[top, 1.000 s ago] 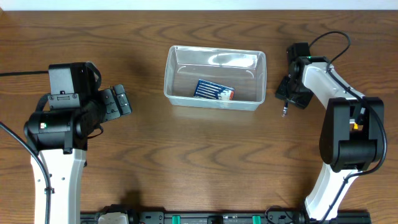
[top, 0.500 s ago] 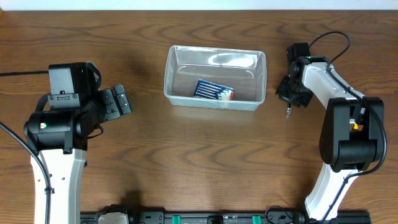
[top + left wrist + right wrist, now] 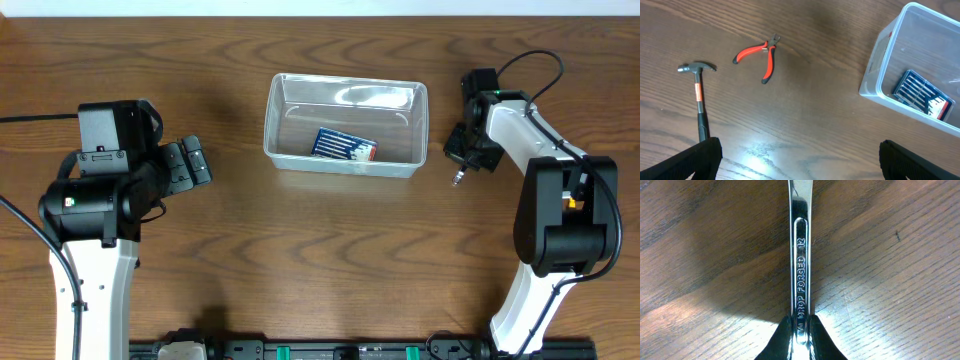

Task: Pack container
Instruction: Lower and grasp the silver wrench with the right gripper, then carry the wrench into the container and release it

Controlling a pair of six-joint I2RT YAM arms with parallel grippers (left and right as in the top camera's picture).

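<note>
Now the container (image 3: 295, 115) is lying lengthwise left-to-right on the wooden surface (image 3: 330, 250), right gripper (image 3: 800, 330) clamping a wrench (image 3: 800, 245), left gripper (image 3: 189, 166) gaping.

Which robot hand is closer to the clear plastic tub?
The right. The right gripper sits just right of the clear tub, clamping a wrench; the left gripper is farther off on its left.

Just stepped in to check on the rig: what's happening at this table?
The right arm has its jaws shut on a wrench stamped 12, just right of the clear container. One blue pack of slim tools lies inside it. The left arm sits at the left, jaws open and empty; a hammer and red-handled pliers lie on the table in its camera's view.
</note>
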